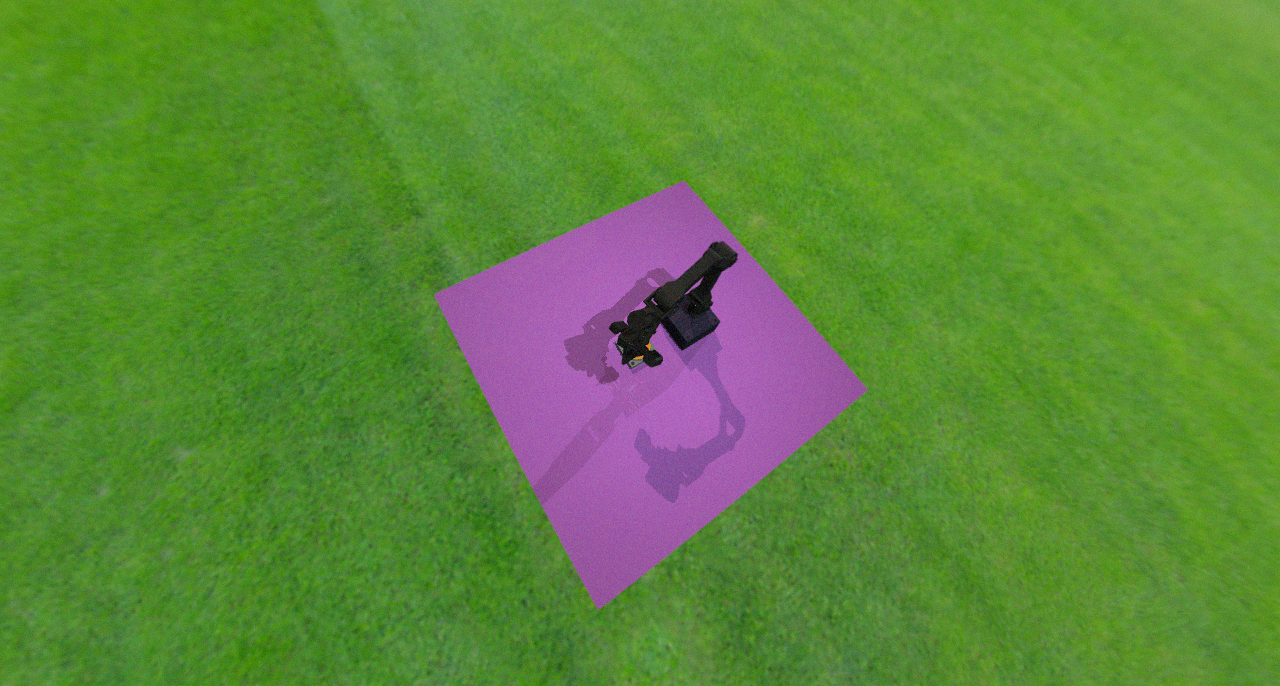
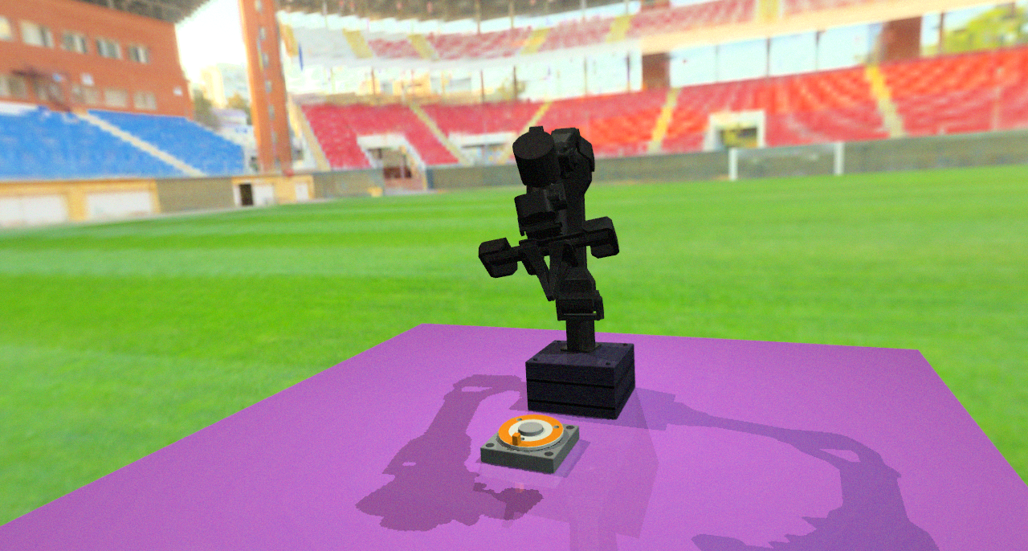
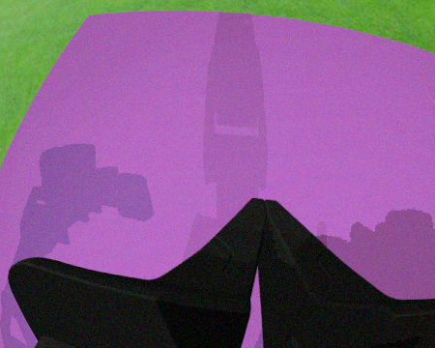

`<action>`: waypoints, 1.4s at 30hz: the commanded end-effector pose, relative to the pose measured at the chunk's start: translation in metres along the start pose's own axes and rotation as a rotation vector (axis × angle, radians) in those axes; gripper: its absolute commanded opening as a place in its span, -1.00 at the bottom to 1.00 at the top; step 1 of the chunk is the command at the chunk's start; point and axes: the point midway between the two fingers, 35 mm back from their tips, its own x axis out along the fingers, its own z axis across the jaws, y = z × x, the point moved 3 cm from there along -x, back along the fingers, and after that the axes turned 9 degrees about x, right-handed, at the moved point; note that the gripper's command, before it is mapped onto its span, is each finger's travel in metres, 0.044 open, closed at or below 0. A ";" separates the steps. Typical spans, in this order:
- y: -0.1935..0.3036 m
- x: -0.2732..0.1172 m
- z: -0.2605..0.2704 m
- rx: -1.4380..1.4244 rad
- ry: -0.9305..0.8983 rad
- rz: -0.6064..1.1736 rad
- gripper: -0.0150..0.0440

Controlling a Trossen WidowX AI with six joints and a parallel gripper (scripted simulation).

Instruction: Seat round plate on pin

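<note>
The orange and white round plate (image 2: pixel 549 438) sits around the grey post (image 2: pixel 531 427) on the square grey base (image 2: pixel 517 461). Its orange tab (image 2: pixel 516 438) is at the front left in the exterior view. The plate looks slightly raised above the base; its exact tilt is hard to tell. The pin is not visible. My gripper (image 2: pixel 552 297) (image 3: pixel 261 211) is shut and empty, its fingers pointing down, well above the plate and not touching it. In the top view the gripper hides most of the plate. The wrist view shows neither plate nor base.
The arm's dark box-shaped mount (image 1: pixel 691 324) (image 2: pixel 581 379) stands just behind the grey base in the exterior view. Both are on a purple square surface (image 1: pixel 572 261) (image 2: pixel 287 475) (image 3: pixel 145 72), with grass beyond its edges. Dark arm shadows cross the surface.
</note>
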 end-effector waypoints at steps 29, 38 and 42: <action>0.175 0.112 -0.128 0.092 0.344 0.711 -0.49; 0.172 0.110 -0.142 0.092 0.345 0.711 -0.49; 0.172 0.108 -0.148 0.092 0.346 0.711 -0.49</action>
